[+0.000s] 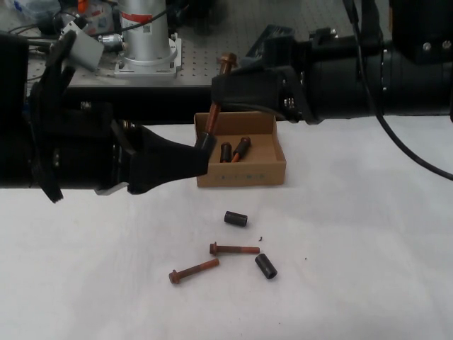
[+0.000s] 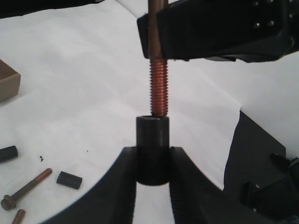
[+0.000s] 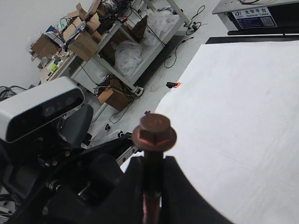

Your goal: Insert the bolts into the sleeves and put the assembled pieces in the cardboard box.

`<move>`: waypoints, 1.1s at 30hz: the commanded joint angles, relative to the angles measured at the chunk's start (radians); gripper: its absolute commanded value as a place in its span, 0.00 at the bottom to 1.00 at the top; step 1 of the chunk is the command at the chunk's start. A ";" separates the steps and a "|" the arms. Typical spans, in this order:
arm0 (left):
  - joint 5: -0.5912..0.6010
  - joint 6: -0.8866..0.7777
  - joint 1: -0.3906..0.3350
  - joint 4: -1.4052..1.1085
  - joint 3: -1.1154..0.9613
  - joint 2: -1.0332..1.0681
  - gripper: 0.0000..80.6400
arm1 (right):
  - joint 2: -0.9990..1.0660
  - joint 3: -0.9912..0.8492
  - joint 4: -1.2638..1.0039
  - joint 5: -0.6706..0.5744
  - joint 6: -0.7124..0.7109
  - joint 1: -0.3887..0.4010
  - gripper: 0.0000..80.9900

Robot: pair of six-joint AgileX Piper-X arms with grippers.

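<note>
Grips black cylindrical sleeve (image 2: 152, 135) in left tool (image 2: 153, 155), copper threaded bolt (image 2: 158, 88) in right tool (image 3: 153, 161), tip at sleeve mouth; apparently two pieces (image 1: 241, 148) in brown cardboard box (image 1: 241, 174), two bolts (image 1: 235, 248), two sleeves (image 1: 236, 219) pending.

Box (image 1: 241, 174) crowded at its left rear
Left claw (image 1: 204, 145) and right claw (image 1: 218, 95) meet over that corner; bolts (image 1: 234, 248) and sleeves (image 1: 236, 219) litter the near desk (image 1: 368, 269); right side open.

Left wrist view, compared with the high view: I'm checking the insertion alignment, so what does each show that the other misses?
Left wrist view: the bolt's threaded tip at the mouth of the sleeve, which the left gripper pinches. High view: two pieces inside the cardboard box. Both: the right gripper holding the bolt, loose bolts and sleeves on the white table.
</note>
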 commanded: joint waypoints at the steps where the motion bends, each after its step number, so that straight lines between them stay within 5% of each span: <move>1: 0.016 0.007 0.002 -0.065 -0.016 -0.021 0.01 | -0.002 -0.002 0.013 -0.048 -0.005 -0.009 0.04; 33: -0.015 0.007 0.002 -0.201 -0.016 -0.027 0.01 | -0.002 -0.002 0.029 -0.144 0.023 -0.024 0.04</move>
